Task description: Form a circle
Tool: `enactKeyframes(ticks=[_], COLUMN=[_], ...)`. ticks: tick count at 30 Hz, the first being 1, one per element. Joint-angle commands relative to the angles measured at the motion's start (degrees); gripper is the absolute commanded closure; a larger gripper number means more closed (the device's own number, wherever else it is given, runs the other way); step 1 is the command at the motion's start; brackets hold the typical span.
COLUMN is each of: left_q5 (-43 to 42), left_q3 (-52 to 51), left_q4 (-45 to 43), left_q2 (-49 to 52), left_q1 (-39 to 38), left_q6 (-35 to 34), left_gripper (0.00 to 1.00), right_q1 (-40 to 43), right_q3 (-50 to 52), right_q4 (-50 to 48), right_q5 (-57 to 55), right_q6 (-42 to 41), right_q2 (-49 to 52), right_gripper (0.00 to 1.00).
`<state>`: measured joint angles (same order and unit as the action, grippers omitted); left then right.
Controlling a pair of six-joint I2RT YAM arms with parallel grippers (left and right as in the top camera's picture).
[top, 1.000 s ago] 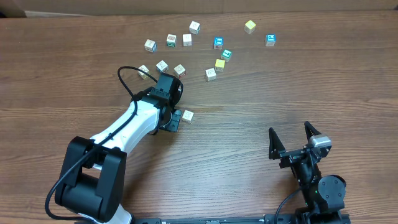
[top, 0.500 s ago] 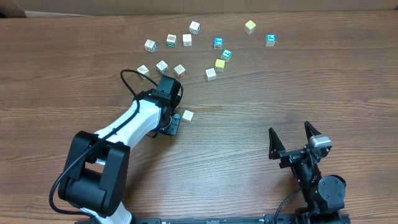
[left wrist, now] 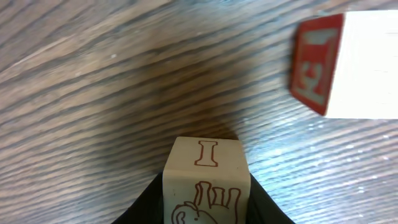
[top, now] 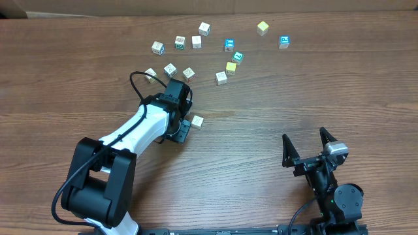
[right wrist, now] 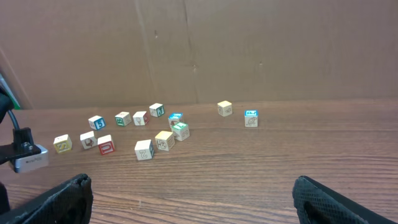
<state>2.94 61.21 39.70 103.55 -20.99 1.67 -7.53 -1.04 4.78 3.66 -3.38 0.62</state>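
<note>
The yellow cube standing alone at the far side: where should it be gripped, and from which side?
Probably from straight above, closing the jaws on two opposite side faces of the yellow cube. It sits flat on the table, with free wood all round; the blue-faced cube is apart. It looks slightly turned, so align the jaws with its faces.

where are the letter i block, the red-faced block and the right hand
letter i block (left wrist: 205, 158): left wrist view, on its lettered face
red-faced block (left wrist: 314, 62): left wrist view, on its red face
right hand (top: 304, 138): overhead view, midway between its open fingertips
</note>
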Motion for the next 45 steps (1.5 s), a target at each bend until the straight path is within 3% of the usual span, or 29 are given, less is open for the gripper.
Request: enactKeyframes(ticks=[1,5,9,13,23,28,29,32,33,45], left_q5=[-3.6,-4.9,-4.9,-4.9,-5.4,-1.3,-0.7,-0.5,-0.7,-1.1], left_q3=[0.7,0.7,1.6,3.8,11.8,14.1,14.1,13.9,13.9,9.1], left_q4=[-0.4,-0.6,0.8,3.1,10.9,12.3,12.3,13.0,13.2,9.4], left_q2=[0.6,0.6,0.6,0.6,0.6,0.6,0.6,0.6,0.6,0.6], left_q1=[-0.2,-0.2,-0.2,-0.2,0.0,1.6,2.3,4.7,5.3,6.7], left_q6=[3.1,4.2,3.7,3.5,0.4,-6.1,-7.5,-11.4,-12.1,-12.0], left_gripper=[0.74,0.67,0.46,0.43,0.52,0.59,0.62,0.93,0.96,0.96], right_q1=[0.1,0.1,0.1,0.1,0.1,0.1,0.1,0.1,0.1,0.1], right_q3=[0.6,0.6,0.6,0.6,0.6,0.6,0.6,0.6,0.6,0.6], right_q4=[-0.2,-0.2,-0.2,-0.2,-0.2,-0.2,-0.2,-0.2,-0.2,-0.2], right_q5=[0.1,0.1,0.1,0.1,0.1,0.1,0.1,0.1,0.1,0.1], right_q6=[0.2,0.2,0.2,0.2,0.2,0.2,0.2,0.2,0.2,0.2], right_q2=[-0.5,-0.5,-0.5,-0.5,-0.5,-0.5,-0.5,-0.5,-0.5,-0.5], right_gripper=[0.0,0.0,0.0,0.0,0.0,0.0,0.0,0.0,0.0,0.0])
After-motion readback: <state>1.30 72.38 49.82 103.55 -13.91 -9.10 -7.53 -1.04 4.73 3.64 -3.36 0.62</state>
